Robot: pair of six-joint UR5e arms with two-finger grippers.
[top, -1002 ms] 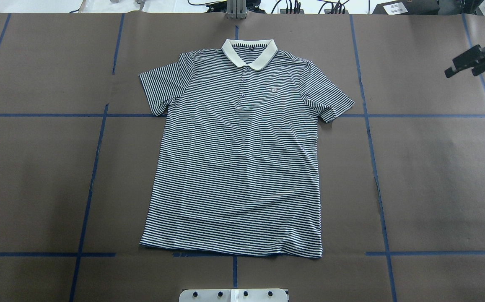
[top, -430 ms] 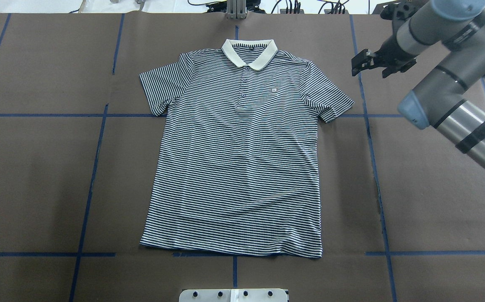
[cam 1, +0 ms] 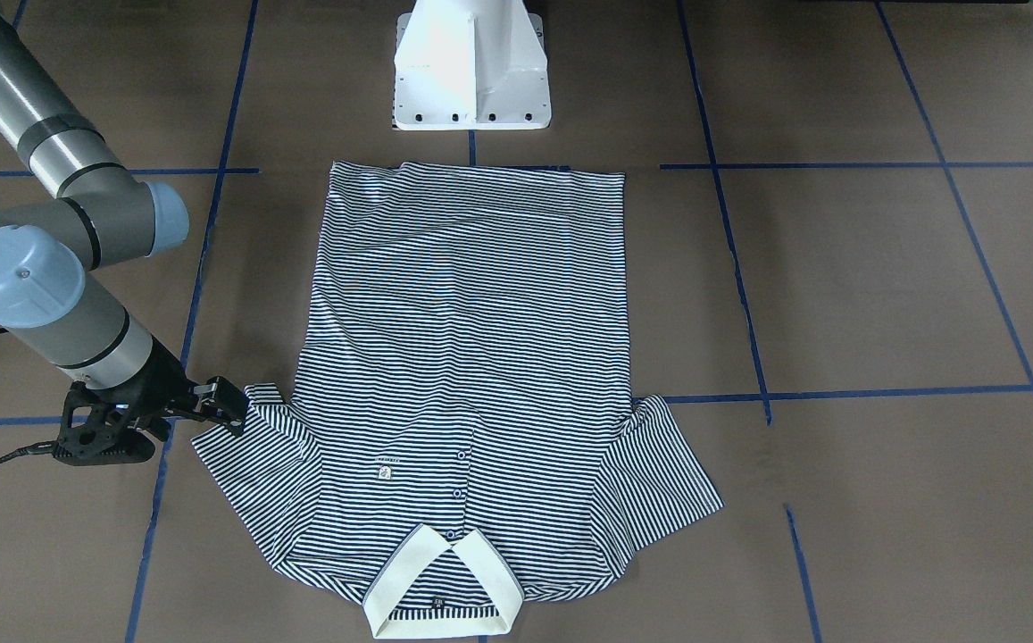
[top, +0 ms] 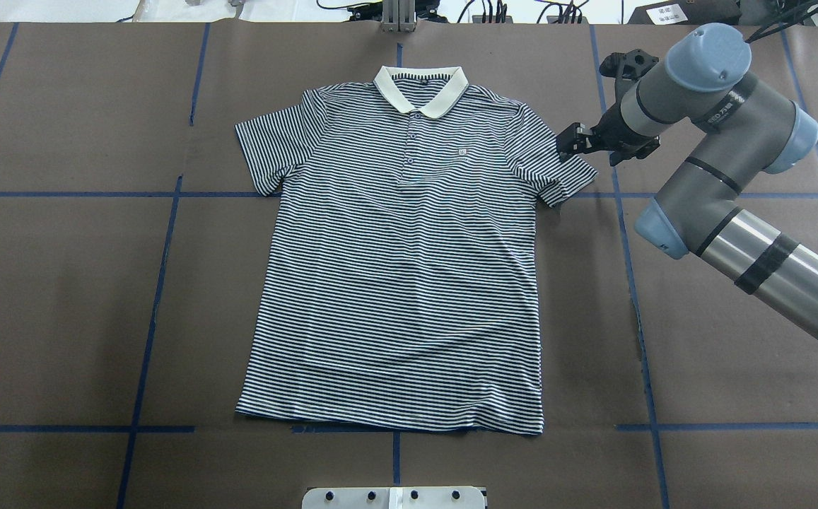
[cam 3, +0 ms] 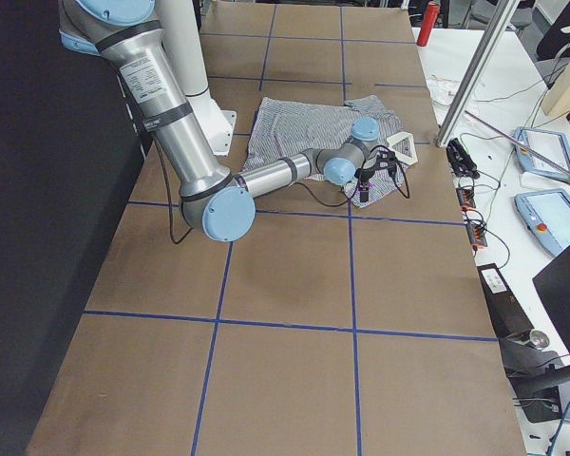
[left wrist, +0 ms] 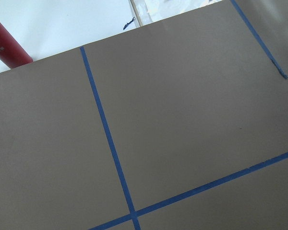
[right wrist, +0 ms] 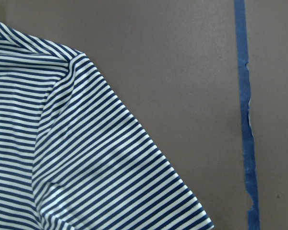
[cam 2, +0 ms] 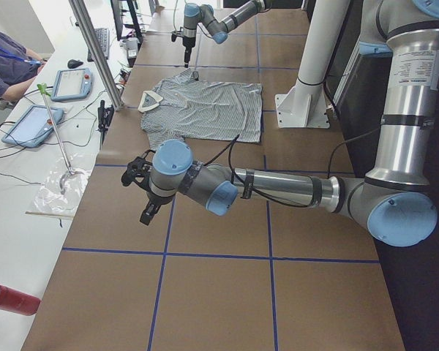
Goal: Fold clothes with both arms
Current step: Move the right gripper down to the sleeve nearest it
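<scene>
The bench (top: 48, 304) surface is brown paper, marked in a grid with blue tape (top: 156, 297). A white side table (cam 2: 18, 212) alongside carries two tablets (cam 2: 71, 83) and a red cylinder (cam 2: 12, 300).

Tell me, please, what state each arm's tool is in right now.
Left black two-finger tool: cannot be told.
Right black two-finger tool: open, holding nothing.

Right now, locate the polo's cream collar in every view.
Front-facing: collar, bottom centre.
Overhead: collar, top centre.
Exterior left: collar, upper left.
Exterior right: collar, upper right.
Left wrist: not in it.
Right wrist: not in it.
Landmark: white pedestal beyond the hem, opposite the collar.
</scene>
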